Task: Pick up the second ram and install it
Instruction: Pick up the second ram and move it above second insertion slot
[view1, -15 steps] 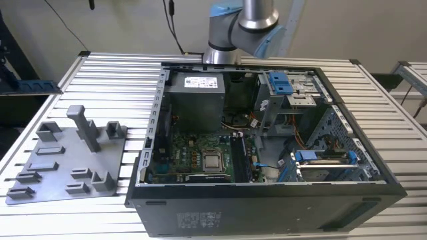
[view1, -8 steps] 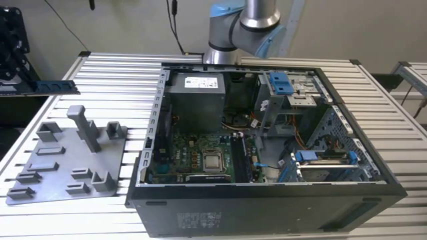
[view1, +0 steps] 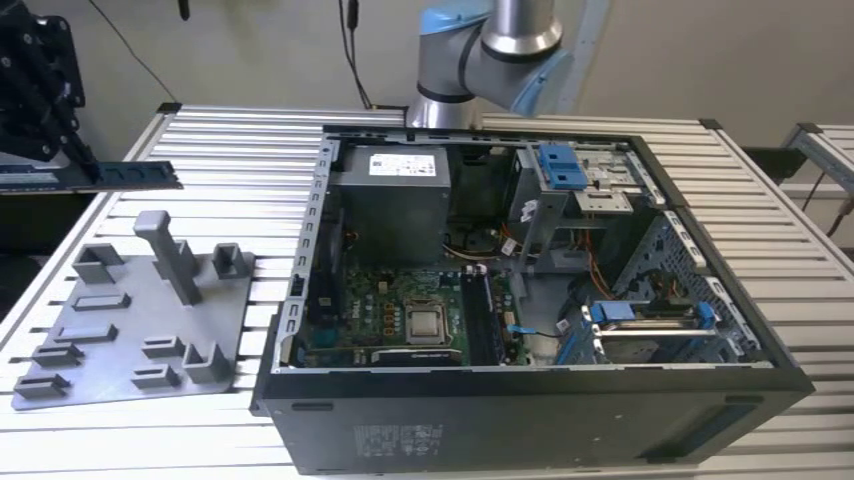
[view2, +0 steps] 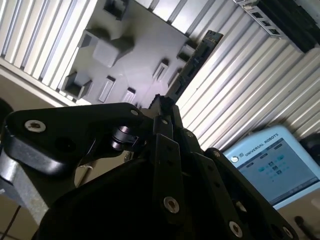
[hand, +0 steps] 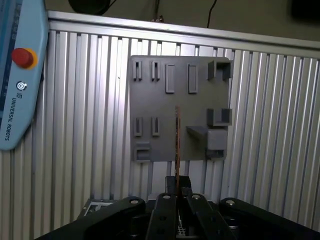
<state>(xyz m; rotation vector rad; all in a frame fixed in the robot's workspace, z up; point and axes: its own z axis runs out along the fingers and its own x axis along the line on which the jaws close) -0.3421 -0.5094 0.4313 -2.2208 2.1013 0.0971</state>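
**Operator:** Exterior view: report the pincer status.

**Technician:** The pincer is in the upper left of the frame, pinching the second ram. The stick is held level. One end points toward the open computer case and stops short of the case wall.

**Operator:** And the surroundings?

**Technician:** In the lower left of the frame, a grey fixture plate with raised blocks rests on the slatted counter. The stick is apart from the plate. The case fills the centre and right of the frame. The arm stands at top centre, behind the case.

**Operator:** Second wrist view?

**Technician:** The pincer clamps the second ram near its middle. One end of the stick projects beyond the tips, across the edge of the fixture plate and the counter slats. A pale-blue pendant with a lit screen is beside the pincer body.

**Operator:** First wrist view?

**Technician:** The second ram is seen edge-on as a thin line. It runs out from the closed tips of the pincer, against the fixture plate. The pendant, carrying a red button, lies at the counter's side, well apart from the stick.
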